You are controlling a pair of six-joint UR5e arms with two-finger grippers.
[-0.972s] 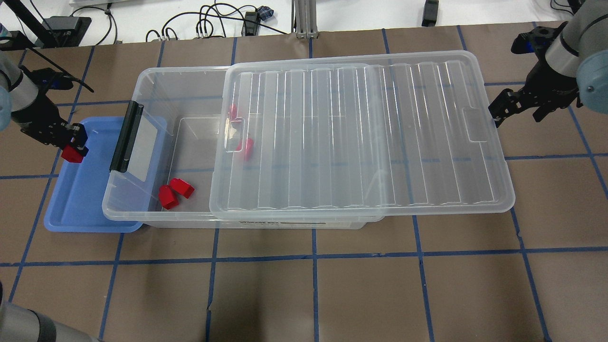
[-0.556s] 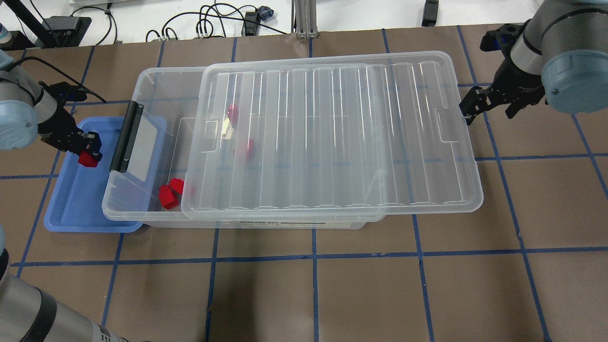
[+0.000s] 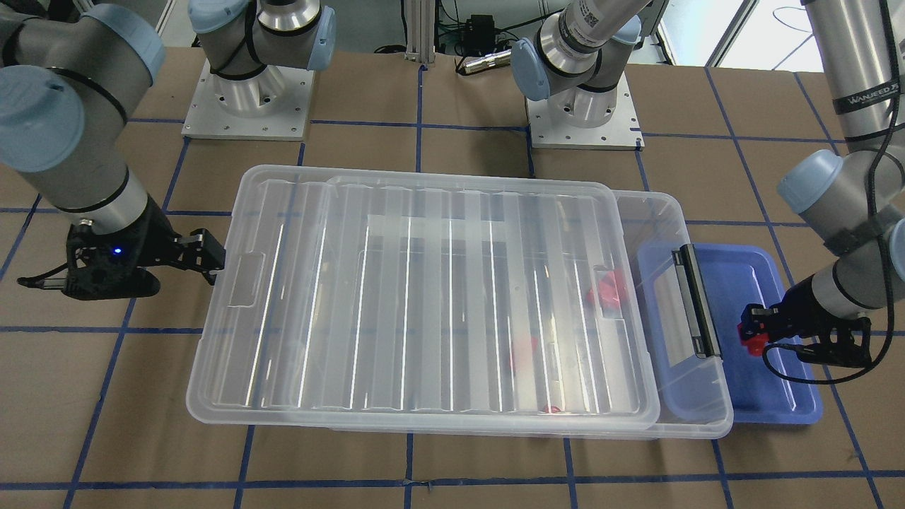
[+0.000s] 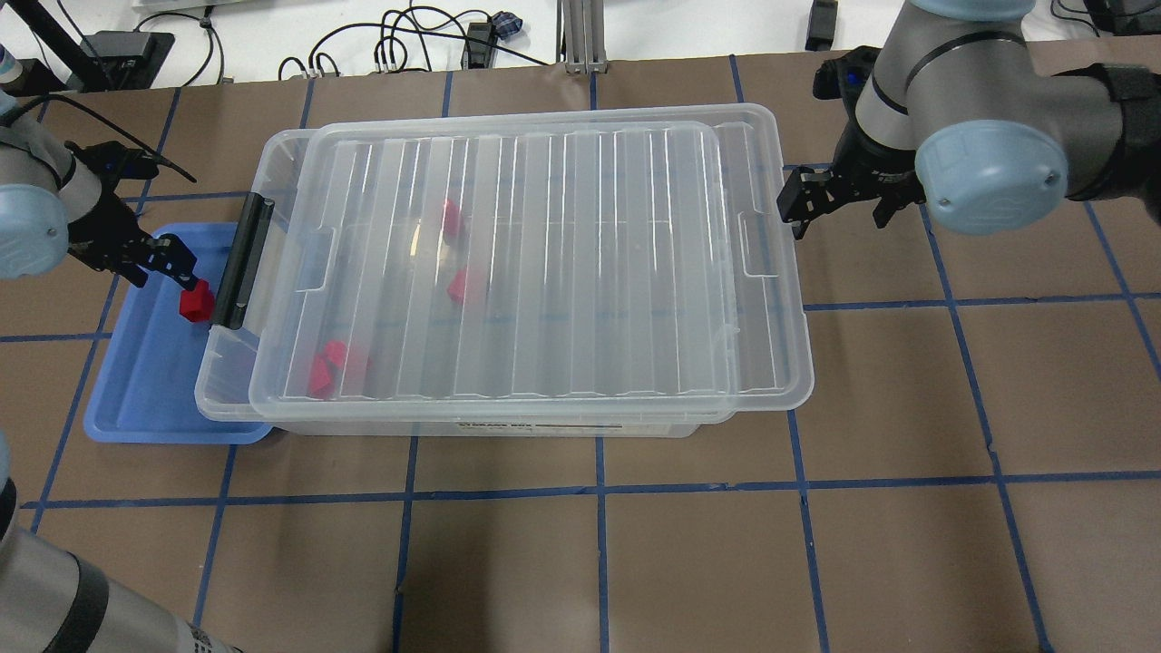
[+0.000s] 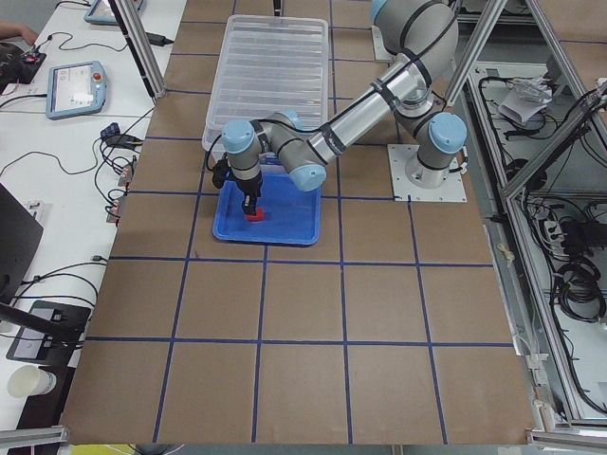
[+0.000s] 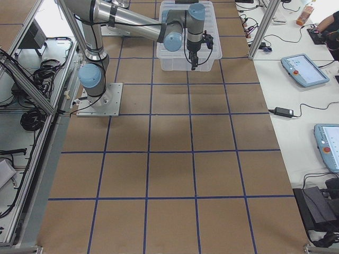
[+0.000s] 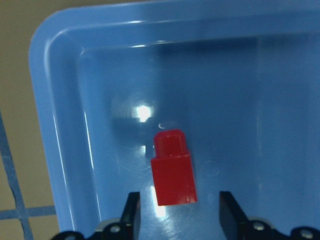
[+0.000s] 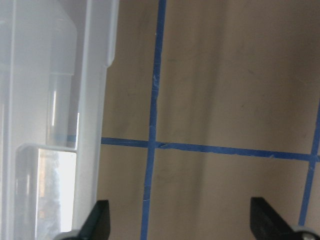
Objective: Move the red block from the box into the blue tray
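Note:
A red block [image 7: 172, 170] lies on the floor of the blue tray [image 7: 60, 100], near the tray's far end in the overhead view [image 4: 194, 302]. My left gripper [image 7: 180, 210] is open just above it, with a finger on each side and a gap to each. The box [image 4: 453, 424] is almost wholly covered by its ribbed lid [image 4: 562, 263]. Several more red blocks [image 4: 328, 367] show through the lid. My right gripper [image 4: 791, 207] is open at the lid's right edge, by the handle notch.
The box's black latch [image 4: 240, 263] and left end overhang the blue tray [image 4: 145, 390], close to my left gripper [image 4: 172, 263]. Brown table with blue tape lines lies all around. Cables run along the far edge.
The lid has slid left over the box, with my right gripper following at its right edge. My left gripper has moved down over the tray and let go of the red block.

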